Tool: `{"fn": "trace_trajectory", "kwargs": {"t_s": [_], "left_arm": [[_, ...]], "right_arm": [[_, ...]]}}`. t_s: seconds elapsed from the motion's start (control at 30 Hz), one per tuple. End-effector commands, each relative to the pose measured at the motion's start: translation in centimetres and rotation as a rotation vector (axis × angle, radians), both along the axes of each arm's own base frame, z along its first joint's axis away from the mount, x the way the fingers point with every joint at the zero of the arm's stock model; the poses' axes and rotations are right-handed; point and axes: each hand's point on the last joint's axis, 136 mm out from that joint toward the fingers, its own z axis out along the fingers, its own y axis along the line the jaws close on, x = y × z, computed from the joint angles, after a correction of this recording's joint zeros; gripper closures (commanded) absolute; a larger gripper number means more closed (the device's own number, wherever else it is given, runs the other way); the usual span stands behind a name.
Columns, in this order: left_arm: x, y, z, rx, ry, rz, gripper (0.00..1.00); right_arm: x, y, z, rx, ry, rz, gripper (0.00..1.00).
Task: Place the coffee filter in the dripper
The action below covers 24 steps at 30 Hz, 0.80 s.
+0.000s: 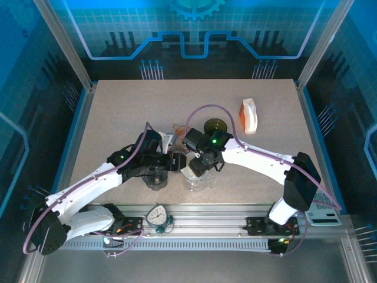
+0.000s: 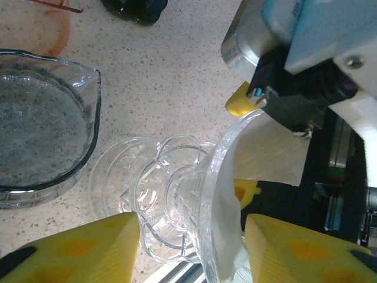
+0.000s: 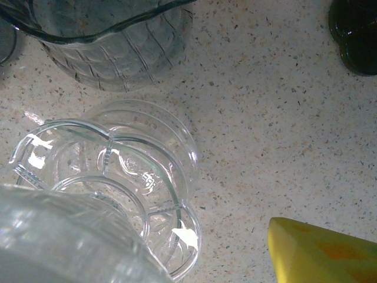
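Note:
The clear glass dripper stands upright between the two arms, base flange below and rim on top. My left gripper is about half open above the dripper's rim. The white coffee filter sits inside the rim, part of it sticking out. My right gripper stands open at the rim, one fingertip outside the glass and the other behind the paper. From above, both grippers meet over the dripper. In the right wrist view the dripper's base is at the left and one yellow finger at the lower right.
A ribbed glass carafe stands just left of the dripper, and shows from above as the carafe. A dark green glass bowl lies behind, an orange-and-white packet farther right. An orange-tinted cup is behind the carafe. The metal rail runs close in front.

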Motion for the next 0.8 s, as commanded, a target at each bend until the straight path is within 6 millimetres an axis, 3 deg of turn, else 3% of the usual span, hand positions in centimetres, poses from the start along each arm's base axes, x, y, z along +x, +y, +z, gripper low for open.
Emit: {"fn": "trace_trajectory", "kwargs": {"t_s": [0.0, 0.37, 0.77], "left_arm": [[0.12, -0.70, 1.23, -0.016, -0.032, -0.031, 0.55], [0.08, -0.98, 1.16, -0.021, -0.028, -0.037, 0.72], [0.03, -1.02, 1.09, -0.022, -0.028, -0.036, 0.75]], "right_arm": [[-0.45, -0.15, -0.35, -0.023, 0.008, -0.001, 0.31], [-0.44, -0.17, -0.49, -0.024, 0.009, -0.005, 0.31], [-0.30, 0.25, 0.26, 0.018, -0.009, -0.012, 0.30]]}}
